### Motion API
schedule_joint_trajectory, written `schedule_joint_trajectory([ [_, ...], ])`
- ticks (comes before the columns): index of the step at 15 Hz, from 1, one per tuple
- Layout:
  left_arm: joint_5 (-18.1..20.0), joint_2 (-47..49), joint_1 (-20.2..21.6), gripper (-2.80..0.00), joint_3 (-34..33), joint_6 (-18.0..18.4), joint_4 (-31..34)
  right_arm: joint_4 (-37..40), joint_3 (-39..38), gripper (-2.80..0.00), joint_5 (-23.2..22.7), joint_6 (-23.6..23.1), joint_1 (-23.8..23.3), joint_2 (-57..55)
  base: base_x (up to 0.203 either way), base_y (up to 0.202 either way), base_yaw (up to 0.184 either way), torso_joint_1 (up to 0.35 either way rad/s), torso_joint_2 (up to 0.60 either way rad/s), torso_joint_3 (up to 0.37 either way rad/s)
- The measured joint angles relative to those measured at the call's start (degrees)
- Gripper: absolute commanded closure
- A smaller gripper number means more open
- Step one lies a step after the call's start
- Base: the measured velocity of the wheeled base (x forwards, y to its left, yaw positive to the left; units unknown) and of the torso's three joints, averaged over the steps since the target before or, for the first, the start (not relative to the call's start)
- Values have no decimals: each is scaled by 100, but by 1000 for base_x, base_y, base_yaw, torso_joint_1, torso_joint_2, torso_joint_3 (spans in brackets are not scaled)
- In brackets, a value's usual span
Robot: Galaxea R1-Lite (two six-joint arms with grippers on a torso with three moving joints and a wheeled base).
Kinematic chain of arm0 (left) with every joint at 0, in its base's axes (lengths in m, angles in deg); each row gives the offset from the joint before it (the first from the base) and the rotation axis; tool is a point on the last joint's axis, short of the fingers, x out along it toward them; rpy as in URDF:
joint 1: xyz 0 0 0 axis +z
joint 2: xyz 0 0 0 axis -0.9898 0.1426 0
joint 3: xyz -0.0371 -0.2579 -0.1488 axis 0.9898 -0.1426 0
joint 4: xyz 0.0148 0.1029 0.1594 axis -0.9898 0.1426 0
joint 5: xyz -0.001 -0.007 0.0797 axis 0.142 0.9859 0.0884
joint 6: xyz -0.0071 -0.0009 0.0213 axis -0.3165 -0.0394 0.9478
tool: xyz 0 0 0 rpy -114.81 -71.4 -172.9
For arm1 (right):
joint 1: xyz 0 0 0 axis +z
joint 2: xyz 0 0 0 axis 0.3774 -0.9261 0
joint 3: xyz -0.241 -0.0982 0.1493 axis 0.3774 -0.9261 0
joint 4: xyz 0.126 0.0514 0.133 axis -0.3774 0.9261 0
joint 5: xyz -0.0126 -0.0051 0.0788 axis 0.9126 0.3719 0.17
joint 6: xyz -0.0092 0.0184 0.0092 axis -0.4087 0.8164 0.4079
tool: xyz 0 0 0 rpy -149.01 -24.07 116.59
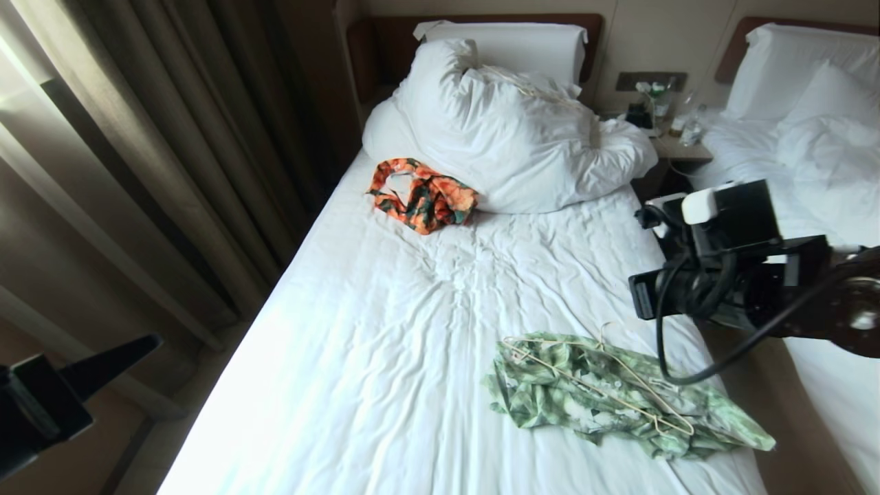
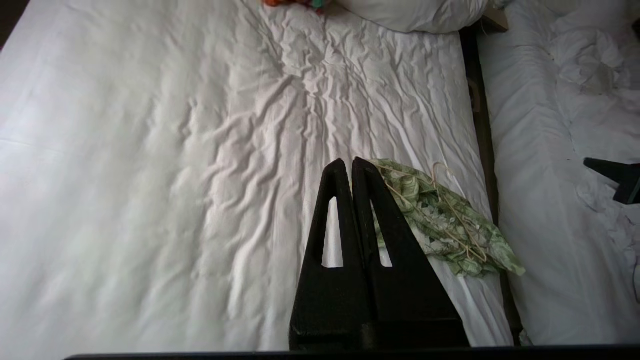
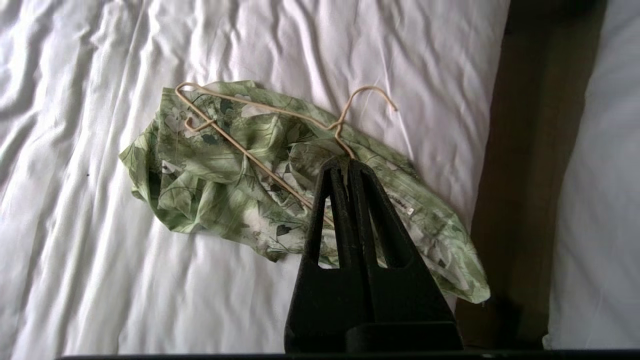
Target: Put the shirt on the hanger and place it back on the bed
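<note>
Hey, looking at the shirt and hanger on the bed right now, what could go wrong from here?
1. The shirt lies crumpled near the right edge of the bed, one end at the edge; a tug might drag it off.
2. The hanger lies loosely on the shirt, not threaded through it, so lifting it may leave the shirt behind.
3. Both the left gripper and right gripper are shut and must open before grasping.

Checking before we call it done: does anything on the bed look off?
Yes. The hanger lies on top of the crumpled shirt near the bed's right edge, not inside its shoulders, so the shirt isn't properly hung.
</note>
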Motion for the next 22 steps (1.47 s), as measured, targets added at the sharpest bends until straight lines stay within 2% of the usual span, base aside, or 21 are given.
schedule_joint_trajectory([
  [3, -17, -632, -2, 0, 19, 19, 522, 589, -257, 0, 314, -38, 309, 1386, 0, 0, 0, 0, 0, 0],
  [5, -177, -1115, -2, 0, 50, 48, 964, 1103, -426, 0, 580, -33, 599, 2310, 0, 0, 0, 0, 0, 0],
  [7, -649, -1686, 2, 0, 63, 183, 1392, 1444, -765, 0, 761, 106, 773, 3224, 0, 0, 0, 0, 0, 0],
  [9, -1373, -2274, 9, 0, 70, 474, 1873, 1773, -1158, 0, 845, 303, 795, 4120, 0, 0, 0, 0, 0, 0],
  [11, -1931, -2757, 102, 0, -70, 932, 2217, 2162, -1418, 0, 894, 415, 458, 4917, 0, 0, 0, 0, 0, 0],
  [13, -1913, -3095, 228, 0, -471, 1338, 2221, 2383, -1556, 0, 894, 434, -150, 5559, 0, 0, 0, 0, 0, 0],
  [15, -1629, -3418, 336, 0, -915, 1684, 2096, 2563, -1750, 0, 859, 433, -514, 6121, 0, 0, 0, 0, 0, 0],
  [18, -1186, -3887, 413, 0, -1488, 1835, 2006, 2789, -2190, 0, 831, 373, -852, 6824, 0, 0, 0, 0, 0, 0],
  [22, -1053, -4542, 430, 0, -2125, 2125, 1964, 3059, -2793, 0, 529, 154, -1714, 7808, 0, 0, 0, 0, 0, 0],
])
